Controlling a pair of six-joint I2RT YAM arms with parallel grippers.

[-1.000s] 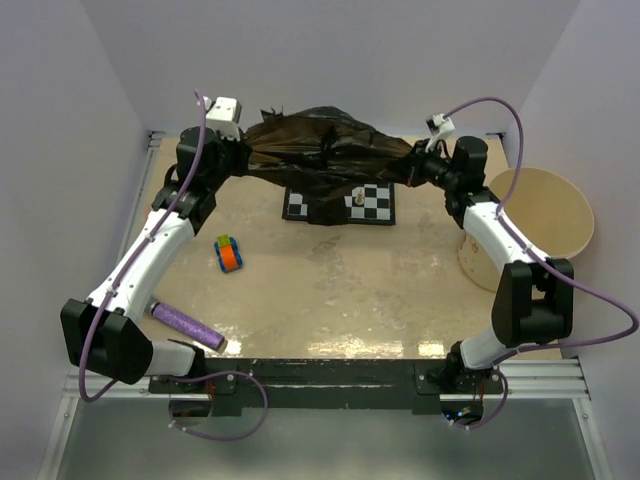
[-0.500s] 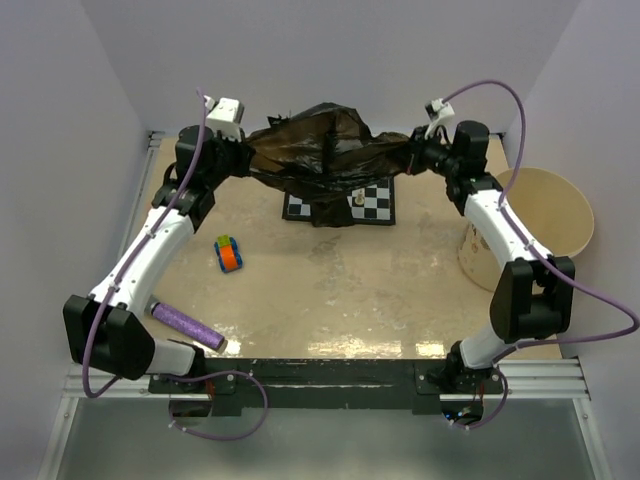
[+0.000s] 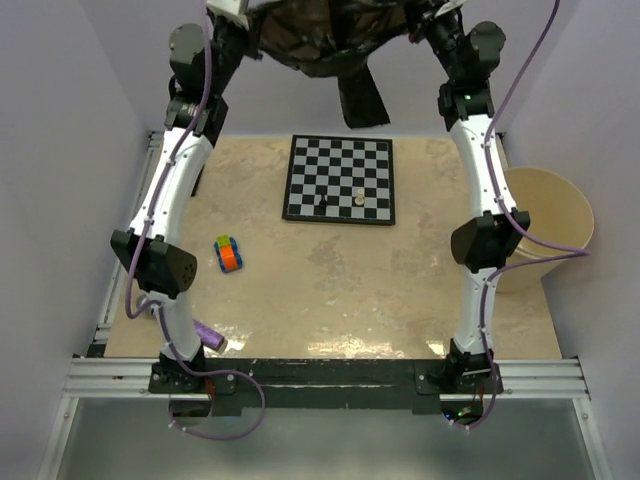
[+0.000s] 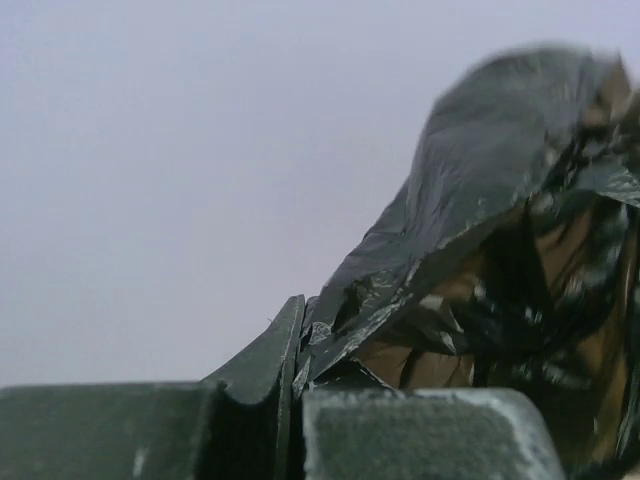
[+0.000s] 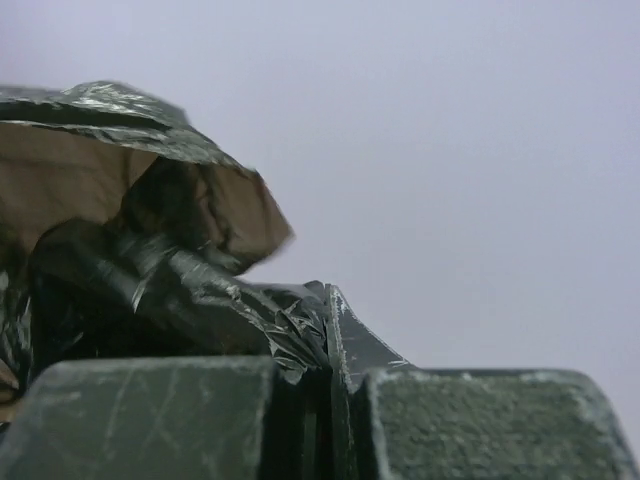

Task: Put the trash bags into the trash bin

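Observation:
A large wrinkly black trash bag (image 3: 330, 35) hangs stretched between both raised arms at the top of the top view, a flap dangling toward the chessboard. My left gripper (image 4: 298, 372) is shut on the film's left edge (image 4: 470, 230). My right gripper (image 5: 330, 350) is shut on its right edge (image 5: 200, 290). In the top view both sets of fingertips are cut off by the upper edge. The cream-beige trash bin (image 3: 545, 220) stands at the table's right side, partly behind the right arm.
A chessboard (image 3: 340, 180) with a few small pieces lies at the back centre. A colourful toy car (image 3: 229, 253) sits left of centre. A purple textured roll (image 3: 207, 333) lies near the left arm's base. White walls close in at the back and both sides.
Both arms have lifted steeply and drawn closer together, carrying the bag from just above the chessboard up to the top of the view. The chessboard is now uncovered.

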